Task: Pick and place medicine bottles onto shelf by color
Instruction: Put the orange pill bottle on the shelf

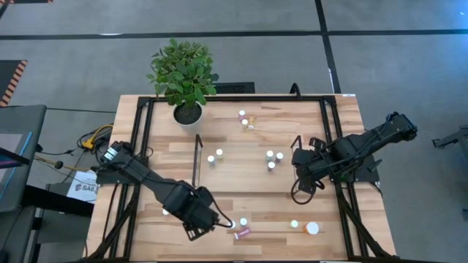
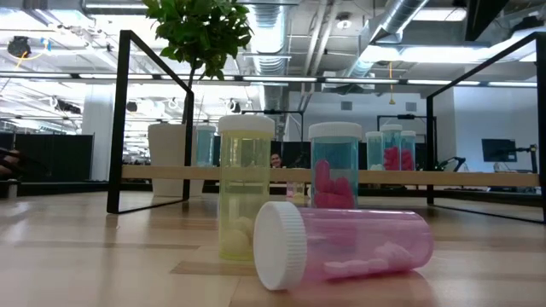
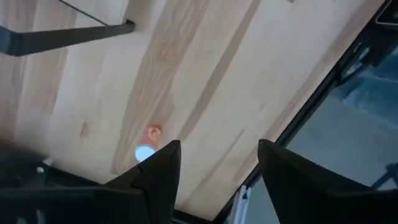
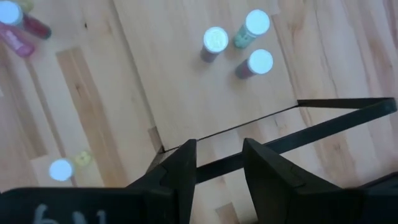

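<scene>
The shelf is a light-wood platform in the middle of the table; several medicine bottles stand on their bases on it, two at its left and three at its right. Near the table's front edge a pink bottle lies on its side beside an upright yellow one and a teal one. My left gripper hangs open above bare table just left of them, pointing down. My right gripper hangs open above the shelf's right end, nothing between its fingers.
A potted plant stands at the far left. More bottles stand at the far middle. A wide white-orange bottle and a small one are at the near right. An orange bottle stands under my left arm. Black wire uprights edge the shelf.
</scene>
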